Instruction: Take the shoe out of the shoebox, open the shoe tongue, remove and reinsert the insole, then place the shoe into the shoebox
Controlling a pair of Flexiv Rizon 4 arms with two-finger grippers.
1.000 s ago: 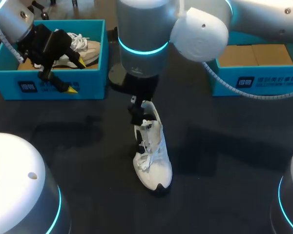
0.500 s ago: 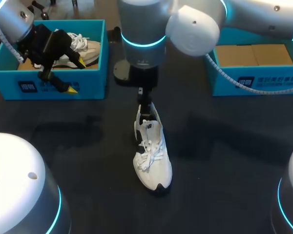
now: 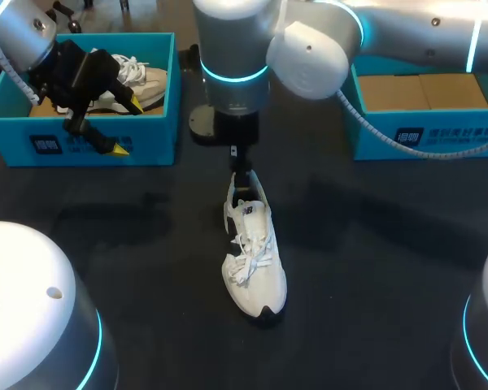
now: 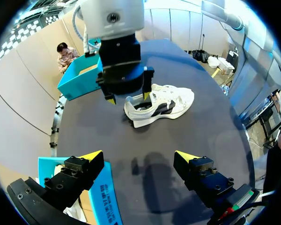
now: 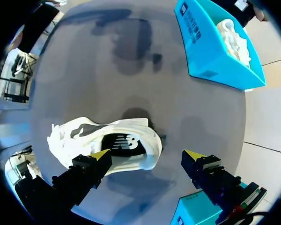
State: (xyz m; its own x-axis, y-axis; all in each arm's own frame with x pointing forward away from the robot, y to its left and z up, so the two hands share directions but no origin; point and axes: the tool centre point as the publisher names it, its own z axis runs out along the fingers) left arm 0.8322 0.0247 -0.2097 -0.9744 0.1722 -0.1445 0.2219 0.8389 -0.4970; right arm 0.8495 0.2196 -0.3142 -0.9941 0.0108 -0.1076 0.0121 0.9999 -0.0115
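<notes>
The shoe (image 3: 254, 260) stands upright on its sole on the dark table (image 3: 374, 268), and the right gripper (image 5: 147, 154) hangs directly over its heel end. In the right wrist view the heel collar and the mouth of the shoe lie just ahead of the two fingers (image 5: 86, 171). One yellow tip sits over the shoe's side and the other is off past the heel. The left wrist view shows that gripper (image 4: 129, 97) with one tip outside the heel and one above the opening. Whether either tip touches the shoe cannot be told.

The shoe is a white trainer with white laces, a dark logo on its side, a dark lining inside and a black patch at the toe of the sole. Its toe points towards the robot's base.

The right gripper's fingers are spread wide and hold nothing. The left gripper (image 3: 127, 126) is well apart from the shoe, beyond its heel and off to its left. Its fingers are likewise spread, with nothing between them.

The blue left shoebox (image 3: 81, 146) sits on that same side of the shoe, with a second shoe (image 3: 138, 77) inside it. The right shoebox (image 3: 427, 134) lies beyond the heel on the shoe's right.
</notes>
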